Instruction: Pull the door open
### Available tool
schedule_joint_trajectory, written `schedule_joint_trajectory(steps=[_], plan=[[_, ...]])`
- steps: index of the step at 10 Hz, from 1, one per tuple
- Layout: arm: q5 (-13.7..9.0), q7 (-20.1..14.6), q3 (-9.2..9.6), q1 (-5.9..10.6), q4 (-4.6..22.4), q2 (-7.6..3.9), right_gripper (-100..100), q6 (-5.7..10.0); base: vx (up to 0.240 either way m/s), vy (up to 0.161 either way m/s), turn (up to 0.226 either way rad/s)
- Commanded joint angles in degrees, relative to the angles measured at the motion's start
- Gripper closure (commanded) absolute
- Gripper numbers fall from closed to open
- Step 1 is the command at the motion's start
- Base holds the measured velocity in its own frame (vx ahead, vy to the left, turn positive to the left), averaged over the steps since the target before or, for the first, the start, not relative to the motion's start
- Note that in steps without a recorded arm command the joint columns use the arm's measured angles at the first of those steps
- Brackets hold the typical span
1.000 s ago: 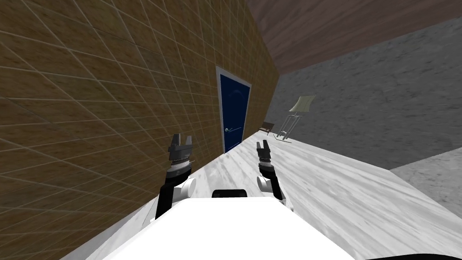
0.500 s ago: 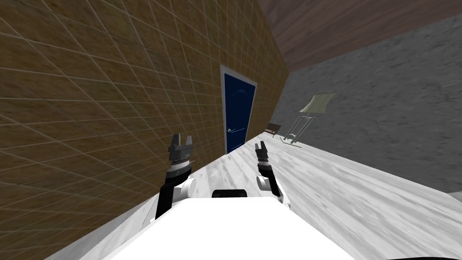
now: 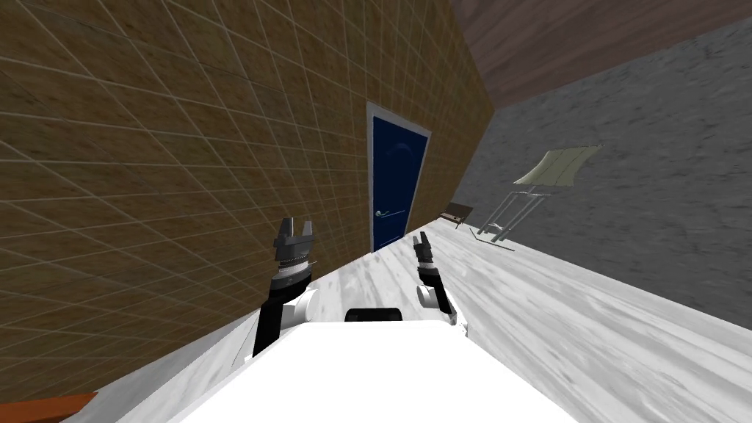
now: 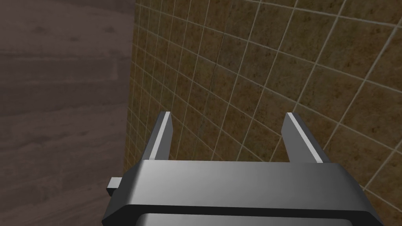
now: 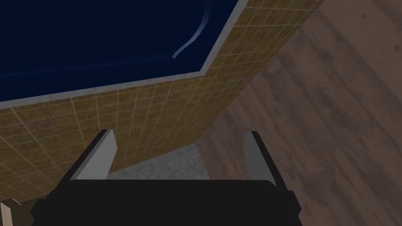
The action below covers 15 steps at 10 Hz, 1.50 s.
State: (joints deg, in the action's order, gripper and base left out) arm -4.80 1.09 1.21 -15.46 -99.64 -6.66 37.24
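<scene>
Both grippers hang released and empty, the left gripper [image 3: 296,222] beside the tiled wall [image 3: 183,147], the right gripper [image 3: 420,237] aimed toward the door [image 3: 397,176]. The dark blue door stands shut, well ahead and out of reach. It looks rigid and probably swings heavily, so the handle [image 3: 382,214] is the best place to grip.

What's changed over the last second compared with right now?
I have moved: my base has rolled nearer the dark blue door, which looks larger, and the floor lamp has slid toward the head view's right. The right gripper has shifted a little. Nothing was grasped or released. The left gripper stays raised beside the tiled wall, both grippers stay open, and the door stays shut.
</scene>
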Motion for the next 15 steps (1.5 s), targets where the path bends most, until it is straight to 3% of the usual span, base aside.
schedule_joint_trajectory(steps=[1, 15], plan=[[-0.4, -0.3, -0.14, 0.81, 2.3, -0.70, -100, -0.03, 0.086, -0.049, 0.177], [-3.4, -1.6, -0.93, 9.03, 23.0, -5.29, -100, 0.46, 0.075, -0.054, 0.174]])
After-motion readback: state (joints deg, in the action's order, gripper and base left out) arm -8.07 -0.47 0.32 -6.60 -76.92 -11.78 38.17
